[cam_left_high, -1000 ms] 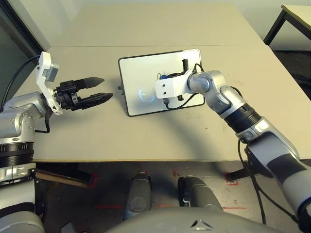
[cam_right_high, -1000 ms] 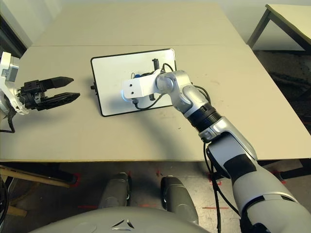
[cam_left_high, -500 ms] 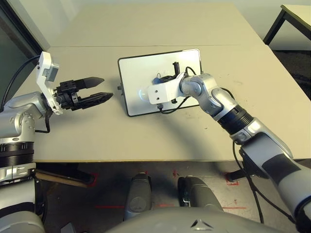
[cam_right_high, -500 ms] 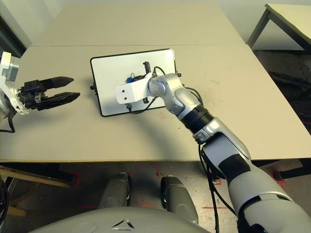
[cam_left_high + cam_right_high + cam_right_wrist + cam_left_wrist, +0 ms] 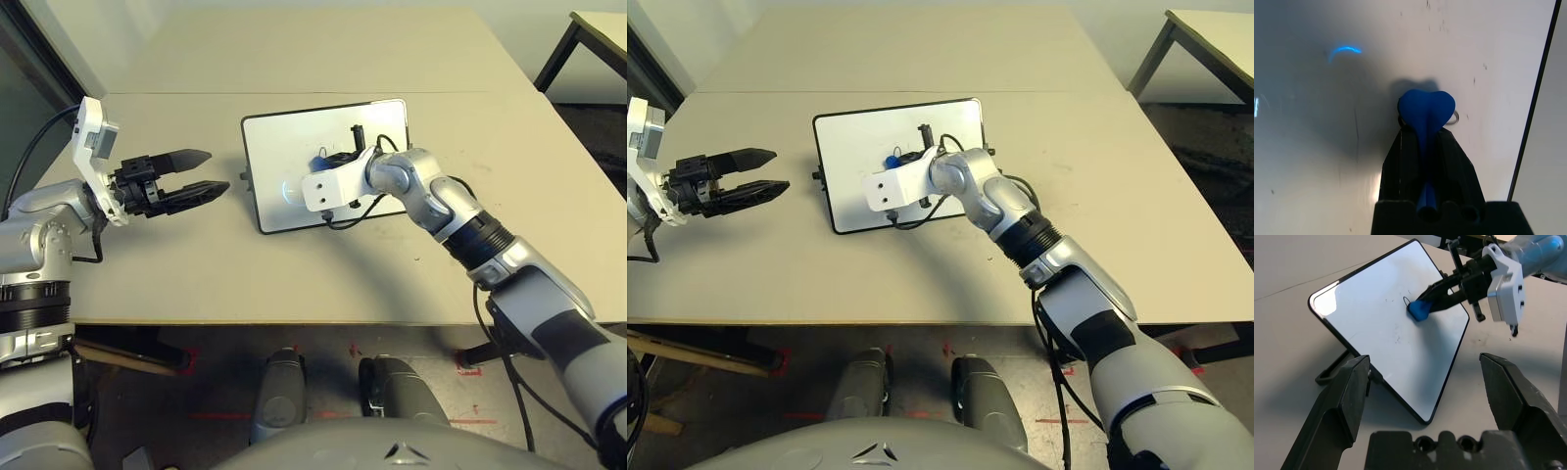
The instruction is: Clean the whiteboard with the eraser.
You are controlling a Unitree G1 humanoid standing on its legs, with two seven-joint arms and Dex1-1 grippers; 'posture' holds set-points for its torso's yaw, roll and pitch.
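The whiteboard lies tilted on its stand in the middle of the table, its white face carrying faint specks and a small black loop. The blue eraser presses against the board's centre and sits right beside that loop. My right gripper is shut on the eraser, reaching in from the board's right side. My left gripper hovers open over the table to the left of the board, apart from it, with the board and the eraser showing between its fingers.
The tan table spreads around the board, with a seam line across its far part. A second table's dark leg stands at the far right. A dark panel runs along the far left.
My right gripper shifted the eraser slightly leftward near the board's centre, and is still moving. The left gripper has barely shifted.
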